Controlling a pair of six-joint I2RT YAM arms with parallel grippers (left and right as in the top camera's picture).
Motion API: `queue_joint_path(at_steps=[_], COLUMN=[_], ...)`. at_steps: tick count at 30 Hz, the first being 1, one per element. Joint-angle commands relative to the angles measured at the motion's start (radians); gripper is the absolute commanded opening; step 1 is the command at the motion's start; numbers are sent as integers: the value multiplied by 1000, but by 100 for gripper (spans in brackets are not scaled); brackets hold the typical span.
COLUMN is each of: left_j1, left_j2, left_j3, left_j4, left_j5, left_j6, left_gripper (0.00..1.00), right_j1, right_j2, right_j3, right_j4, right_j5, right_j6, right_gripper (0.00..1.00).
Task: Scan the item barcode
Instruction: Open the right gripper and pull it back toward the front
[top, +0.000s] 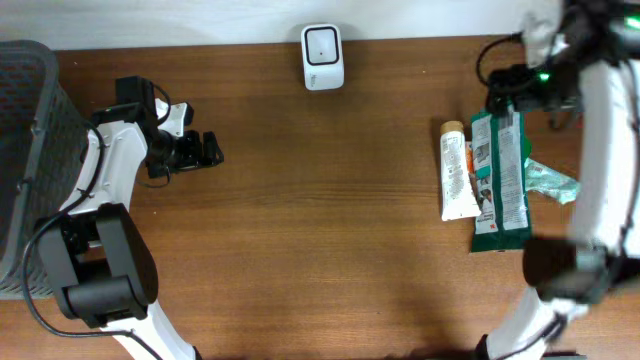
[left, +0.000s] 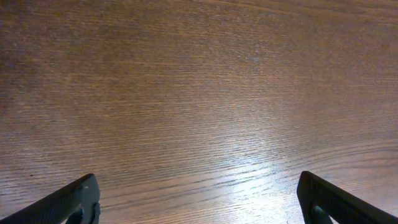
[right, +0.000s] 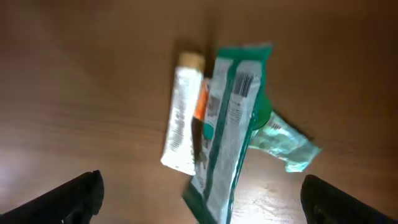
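Item: green packet (right: 227, 130) lay flat at the right of the table (top: 320, 220), overlapping a white tube (right: 179, 115), a teal pouch (right: 287, 142) poking out on its other side; barcode (right: 246, 84) faced up.
Right claw (right: 200, 186): hung above the packet, jaws spread wide, holding nothing.
Left claw (left: 199, 190): wide open, empty, over bare wood.
Scanner (top: 322, 55): at the table's back edge, well apart from the pile.
Handling: best pinched by a long edge, clear of barcode and tube, then carried with the code turned toward the scanner.

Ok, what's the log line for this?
left gripper: open, empty | right gripper: open, above green packet | green packet: on table, touching white tube | scanner: back edge
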Motion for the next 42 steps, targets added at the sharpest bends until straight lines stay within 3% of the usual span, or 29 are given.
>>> queue_joint_path(at_steps=[1, 8, 17, 22, 25, 28, 34, 42], left_j1=[0, 0, 0, 0, 0, 0, 0, 0], left_j2=[-12, -12, -12, -12, -12, -12, -12, -12], left_j3=[6, 6, 6, 6, 6, 6, 6, 6], left_j4=[2, 2, 2, 2, 2, 2, 2, 2], left_j5=[-6, -6, -5, -5, -6, -6, -6, -6], left_j6=[9, 9, 9, 9, 9, 9, 9, 9], left_gripper=[99, 99, 99, 99, 99, 99, 99, 99], right_j1=[11, 11, 9, 9, 18, 24, 80, 182], right_j2=[-179, -377, -382, -443, -578, -818, -1226, -1548], right_j3=[29, 29, 25, -103, -370, -806, -1510, -2126], right_j4=[-3, -5, 1, 171, 425, 758, 1242, 1774], right_j5=[-143, -240, -98, -2, -3, -8, -7, 5], right_j6=[64, 287, 280, 280, 258, 258, 259, 259], right_gripper=[98, 98, 98, 98, 99, 98, 98, 98])
